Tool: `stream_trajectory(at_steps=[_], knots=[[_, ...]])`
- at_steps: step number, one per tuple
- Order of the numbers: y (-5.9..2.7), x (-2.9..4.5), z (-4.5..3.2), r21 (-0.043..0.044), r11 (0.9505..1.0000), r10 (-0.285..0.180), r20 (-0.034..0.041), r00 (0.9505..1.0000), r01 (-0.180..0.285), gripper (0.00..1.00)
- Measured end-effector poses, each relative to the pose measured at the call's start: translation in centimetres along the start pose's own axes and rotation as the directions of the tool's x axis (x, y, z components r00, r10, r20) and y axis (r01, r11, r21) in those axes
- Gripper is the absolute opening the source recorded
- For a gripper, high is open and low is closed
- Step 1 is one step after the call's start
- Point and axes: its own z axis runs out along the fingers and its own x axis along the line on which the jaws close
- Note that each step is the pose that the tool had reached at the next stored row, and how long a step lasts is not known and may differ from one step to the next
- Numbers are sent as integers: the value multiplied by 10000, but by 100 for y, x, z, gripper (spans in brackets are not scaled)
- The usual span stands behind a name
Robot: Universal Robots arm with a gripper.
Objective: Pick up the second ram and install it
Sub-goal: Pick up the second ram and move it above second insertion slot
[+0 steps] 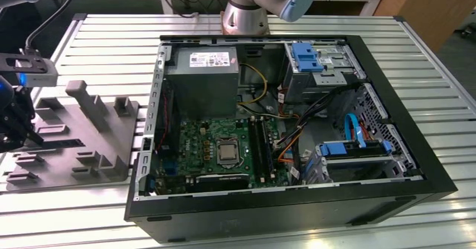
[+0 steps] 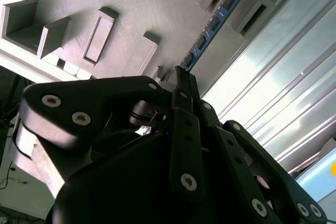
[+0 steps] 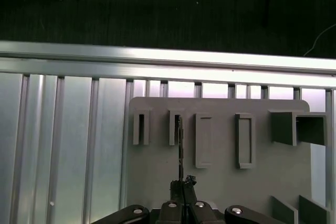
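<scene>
Hand (image 2: 181, 75) clamps second ram (image 2: 212, 25), hiding its end.

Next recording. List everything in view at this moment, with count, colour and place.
second ram: one, blue board with black chips, on edge in the gripper over the fixture block
fixture block: one, grey, on the table at the exterior view's left of the case
computer case: one, black, open, mid-table
motherboard: one, green, inside the case
power supply: one, grey, inside the case
drive brackets: two, blue, inside the case
table: one, silver, slatted
arm base: one, silver, at the table's far edge
gripper: one, black, over the fixture block, fingers closed on the ram's near end
</scene>
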Motion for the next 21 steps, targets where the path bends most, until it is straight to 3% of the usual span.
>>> stream_trajectory(at_steps=[21], knots=[[13,-16,-280,0,10000,1,0,10000,-1,11]])
